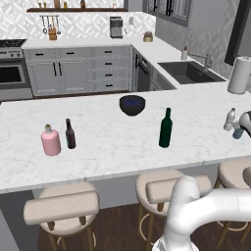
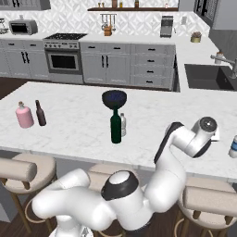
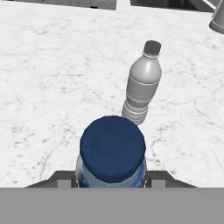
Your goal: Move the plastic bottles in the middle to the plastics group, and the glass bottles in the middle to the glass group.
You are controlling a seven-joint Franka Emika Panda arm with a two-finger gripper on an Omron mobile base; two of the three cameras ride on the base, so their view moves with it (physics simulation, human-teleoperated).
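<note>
Between pincer (image 3: 112,183) tips, pinched: sm. translucent blue bottle (image 3: 112,157) w/ dark navy cap.

Glossy white rounded arm, dark joints

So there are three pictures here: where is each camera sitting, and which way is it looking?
Left base view: behind the arm's left, looking forward and down over the island counter; white arm at lower right.
Right base view: behind its right, same counter; arm from lower left.
Hand view: on the hand, looking down on the blue bottle beside the clear bottle.
Both base views share the green bottle, pink flask and brown bottle.
</note>
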